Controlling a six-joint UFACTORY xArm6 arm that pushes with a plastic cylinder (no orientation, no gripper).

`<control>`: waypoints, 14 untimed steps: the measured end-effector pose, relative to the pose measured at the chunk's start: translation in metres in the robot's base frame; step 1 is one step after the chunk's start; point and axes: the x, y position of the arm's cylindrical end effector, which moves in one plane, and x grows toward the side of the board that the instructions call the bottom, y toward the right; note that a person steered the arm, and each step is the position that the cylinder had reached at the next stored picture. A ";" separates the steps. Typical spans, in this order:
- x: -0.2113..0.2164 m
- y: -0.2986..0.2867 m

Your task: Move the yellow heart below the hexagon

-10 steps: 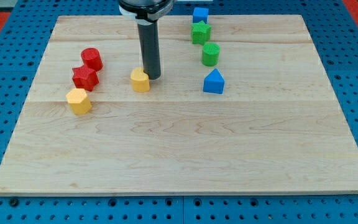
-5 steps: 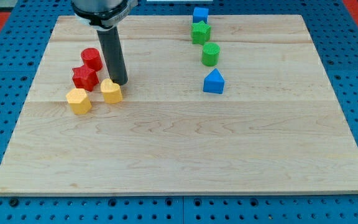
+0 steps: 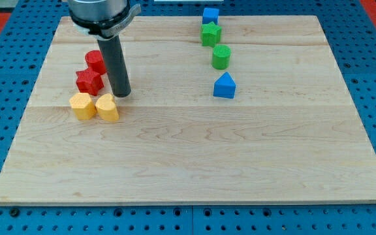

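Note:
The yellow heart (image 3: 108, 108) lies at the board's left, right beside the yellow hexagon (image 3: 82, 105), touching or nearly touching its right side. My tip (image 3: 121, 94) stands just above and to the right of the heart, close against it. The rod rises from there toward the view's top. A red star-like block (image 3: 89, 81) sits just above the hexagon, and a red cylinder (image 3: 96, 61) sits above that, partly behind the rod.
On the right half are a blue triangular block (image 3: 224, 85), a green cylinder (image 3: 221, 57), a green star (image 3: 210, 33) and a blue cube (image 3: 210, 15) in a column. The wooden board (image 3: 194, 156) lies on a blue pegboard.
My tip has moved left and slightly down, pushing the yellow heart from mid-board leftward until it sits next to the yellow hexagon. The other blocks have not moved.

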 end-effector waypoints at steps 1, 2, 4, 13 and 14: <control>0.022 0.000; 0.042 0.000; 0.043 -0.015; 0.103 -0.068; 0.111 -0.051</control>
